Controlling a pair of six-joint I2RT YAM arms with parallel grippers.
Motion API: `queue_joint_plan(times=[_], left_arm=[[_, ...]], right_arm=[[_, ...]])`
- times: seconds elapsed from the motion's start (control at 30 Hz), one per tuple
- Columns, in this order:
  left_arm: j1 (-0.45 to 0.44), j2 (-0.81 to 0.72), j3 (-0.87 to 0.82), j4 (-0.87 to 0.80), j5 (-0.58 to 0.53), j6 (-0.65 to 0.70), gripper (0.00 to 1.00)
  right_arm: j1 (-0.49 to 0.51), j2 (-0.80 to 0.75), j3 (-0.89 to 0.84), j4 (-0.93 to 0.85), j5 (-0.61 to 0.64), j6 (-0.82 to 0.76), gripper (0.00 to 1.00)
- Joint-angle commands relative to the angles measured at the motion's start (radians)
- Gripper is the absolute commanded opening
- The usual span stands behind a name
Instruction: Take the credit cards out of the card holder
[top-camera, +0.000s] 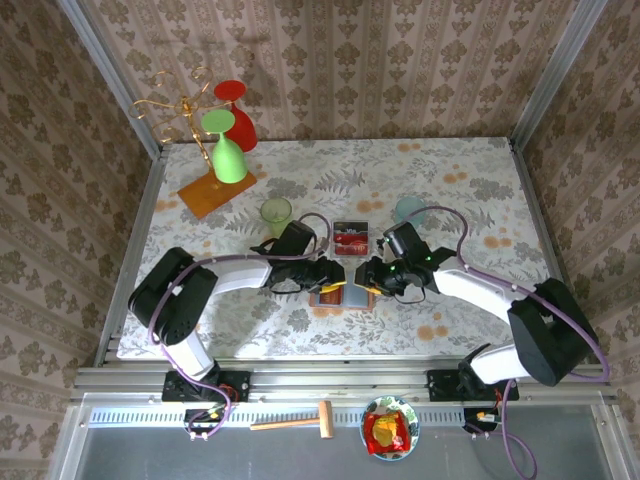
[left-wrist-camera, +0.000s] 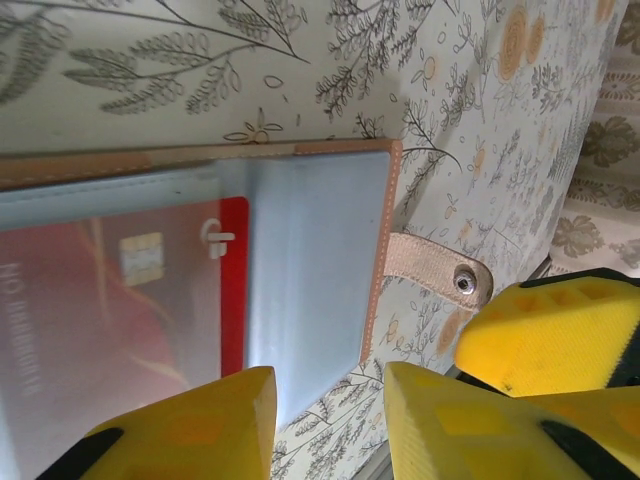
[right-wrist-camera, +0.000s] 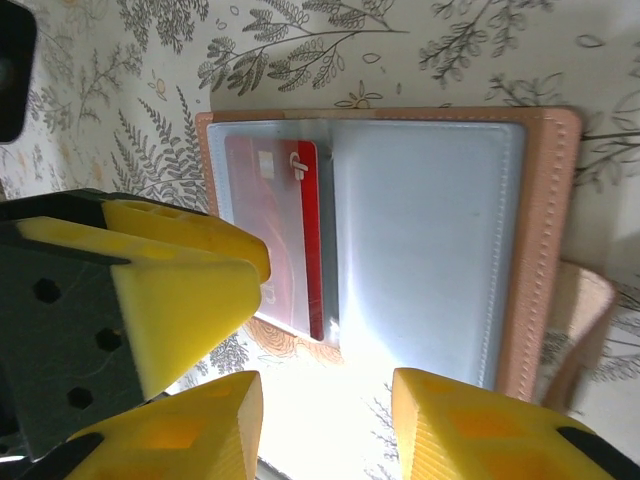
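The card holder lies open and flat on the floral tablecloth, between the two grippers. Its tan edge and grey-blue pockets show in the left wrist view, with a red credit card under a clear sleeve. In the right wrist view the card holder has the red card in its left pocket. My left gripper hovers open at the holder's near corner, with tablecloth showing between its fingers. My right gripper stands open just in front of the holder's near edge, nothing held. Their fingertips nearly meet over the holder.
A clear box with red cards sits just behind the holder. A green cup and a pale blue cup stand farther back. A gold rack with green and red glasses stands on an orange base at the back left.
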Motion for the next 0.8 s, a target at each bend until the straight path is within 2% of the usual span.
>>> queue_joint_plan(times=[0.0,0.43,0.77], left_arm=[[0.022,-0.036,-0.035,0.036,0.013,-0.007,0.34],[0.104,-0.084,-0.128,-0.037,0.004,0.085,0.34],[0.107,-0.09,-0.174,-0.035,-0.013,0.093,0.34]], right_arm=[[0.023,0.047,0.045,0.026,-0.007,0.021,0.4],[0.088,0.192,0.137,0.048,-0.001,0.041,0.39],[0.104,0.218,0.172,0.026,-0.004,0.029,0.39]])
